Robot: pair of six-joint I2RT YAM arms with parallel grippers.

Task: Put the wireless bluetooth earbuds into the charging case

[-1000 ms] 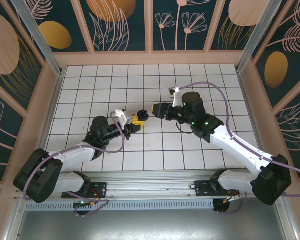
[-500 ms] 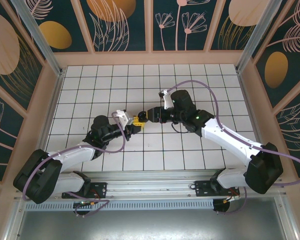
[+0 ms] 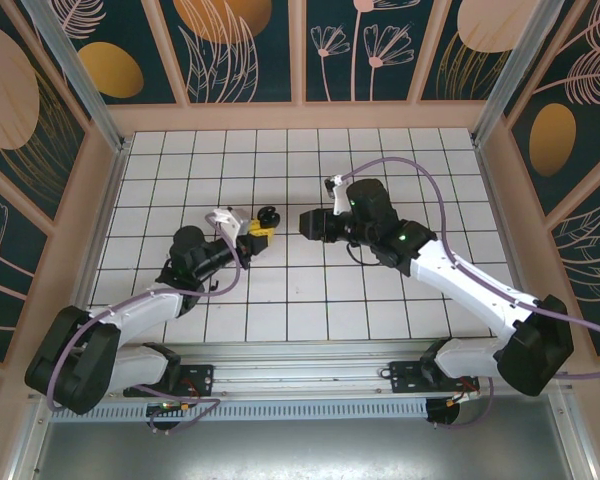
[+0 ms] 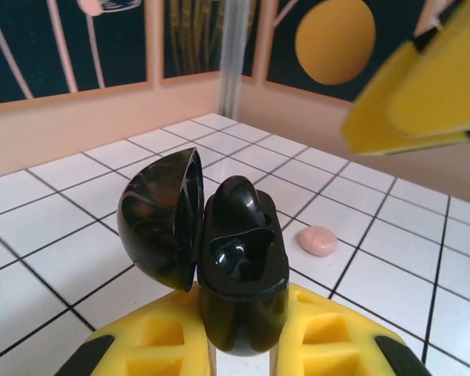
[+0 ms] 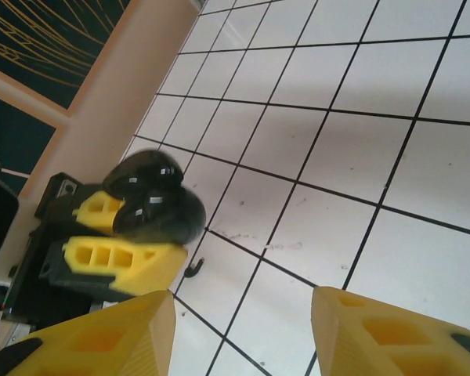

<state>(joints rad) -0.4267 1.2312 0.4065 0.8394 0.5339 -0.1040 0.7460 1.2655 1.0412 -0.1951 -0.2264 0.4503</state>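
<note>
We judge this to be the step between presenting and loading. The left gripper [image 3: 259,228] is clenched on the charging case [image 4: 239,274] and holds it clear of the tiled table [image 5: 337,149] with the lid [image 4: 160,223] swung back. The right gripper [image 5: 243,329] has its yellow fingers spread and nothing between them.

The case stands at the left fingertips, mouth up. It lies ahead of the right fingertips and off to their left, well apart from them. It is a glossy black shell, rounded like a pebble, and the lid is a hollow half dome hinged at one side. The base shows a shiny moulded hollow; we cannot tell whether anything sits in it.

Beneath the left fingers, on the tile, lies a tiny black hooked shape [image 5: 192,270], which we take for one of the earbuds. Beyond the left fingertips a small pale pink lump [image 4: 319,240] rests on the table, smooth and matt; earbud or not, we cannot say.

The next move, as we see it, calls for the right fingers to come down over an earbud and pinch it by the stem. So small and slick a curved piece could easily skid across the smooth, hard tiles
</note>
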